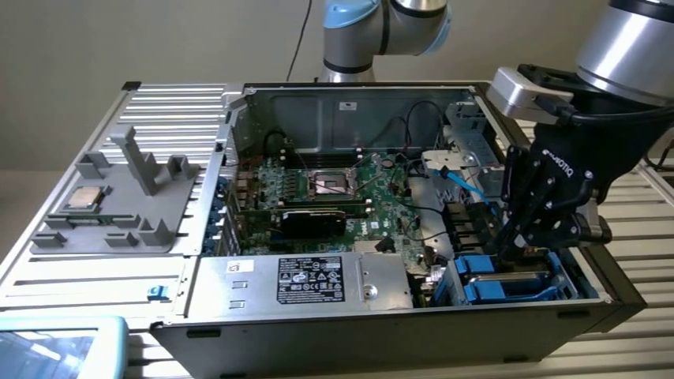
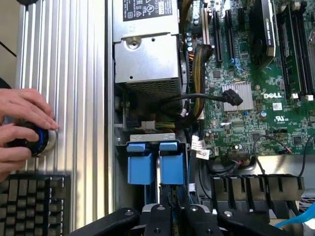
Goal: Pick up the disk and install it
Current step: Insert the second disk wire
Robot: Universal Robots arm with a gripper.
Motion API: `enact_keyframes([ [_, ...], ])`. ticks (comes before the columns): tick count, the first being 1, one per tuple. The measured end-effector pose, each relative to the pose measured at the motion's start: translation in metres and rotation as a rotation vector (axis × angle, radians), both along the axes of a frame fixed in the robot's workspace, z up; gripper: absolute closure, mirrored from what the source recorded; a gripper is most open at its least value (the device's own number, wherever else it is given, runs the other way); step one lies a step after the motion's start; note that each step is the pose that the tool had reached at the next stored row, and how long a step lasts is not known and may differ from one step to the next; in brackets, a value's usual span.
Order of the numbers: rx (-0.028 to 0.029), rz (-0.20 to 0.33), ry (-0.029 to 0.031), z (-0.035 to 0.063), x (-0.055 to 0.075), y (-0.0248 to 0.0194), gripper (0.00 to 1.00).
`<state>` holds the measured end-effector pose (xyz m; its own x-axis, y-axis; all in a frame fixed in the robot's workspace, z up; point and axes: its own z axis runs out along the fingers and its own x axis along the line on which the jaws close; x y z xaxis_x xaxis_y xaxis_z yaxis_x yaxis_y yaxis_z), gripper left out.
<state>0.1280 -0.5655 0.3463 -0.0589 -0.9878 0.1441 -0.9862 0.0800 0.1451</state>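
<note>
Matt blue plastic carrier tabs [image 2: 146,162], a glossy green circuit board [image 2: 256,98] and ribbed brushed-metal table [image 2: 74,73].

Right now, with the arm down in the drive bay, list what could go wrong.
1. The tool sits low among the blue drive carriers; a sideways shift could jam or scrape the bay wall.
2. Loose cables run close beside the bay and might snag.
3. A person's hand rests on a knob near the case.
</note>
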Motion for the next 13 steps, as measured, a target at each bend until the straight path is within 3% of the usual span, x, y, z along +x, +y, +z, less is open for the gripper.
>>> enact_keyframes([
  [2, 0.0001, 0.000, 0.0082, -0.0006, 0.0025, 0.0000, 0.85],
  [5, 0.0023, 0.000, 0.0144, -0.0013, 0.0051, 0.0001, 0.85],
  [9, 0.0140, 0.000, 0.0405, -0.0023, 0.0056, 0.0000, 0.85],
  [11, 0.0216, 0.000, 0.0448, -0.0026, 0.0059, 0.0000, 0.85],
  [13, 0.0250, 0.001, 0.0450, -0.0029, 0.0060, 0.0001, 0.85],
])
